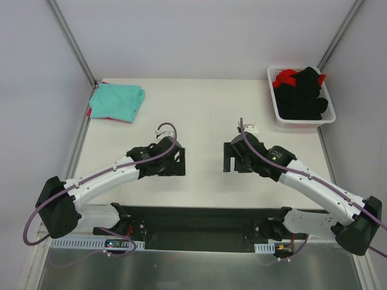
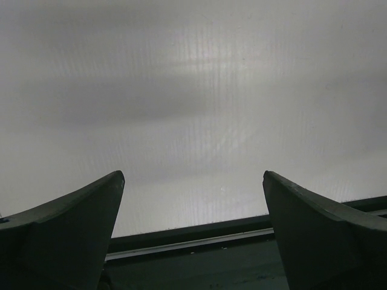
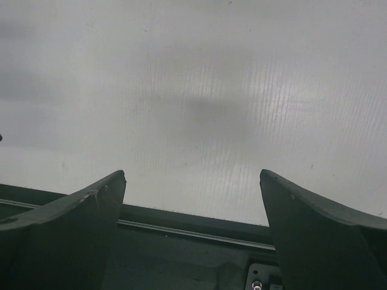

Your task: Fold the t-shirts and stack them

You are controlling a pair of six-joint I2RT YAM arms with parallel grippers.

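Soft, even light falls from overhead, and the top view is bright and sharp. In both wrist views the desk (image 2: 193, 90) ahead of the jaws carries blurry grey shadow patches and a faint sheen. The jaws themselves look dark, underexposed and slightly soft.

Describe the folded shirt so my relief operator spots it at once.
On the white table, look to the far left corner, opposite the white plastic basket of black and red garments. There lies a flat, folded teal cloth t-shirt, the only green thing, with a magenta-pink edge peeking beneath.
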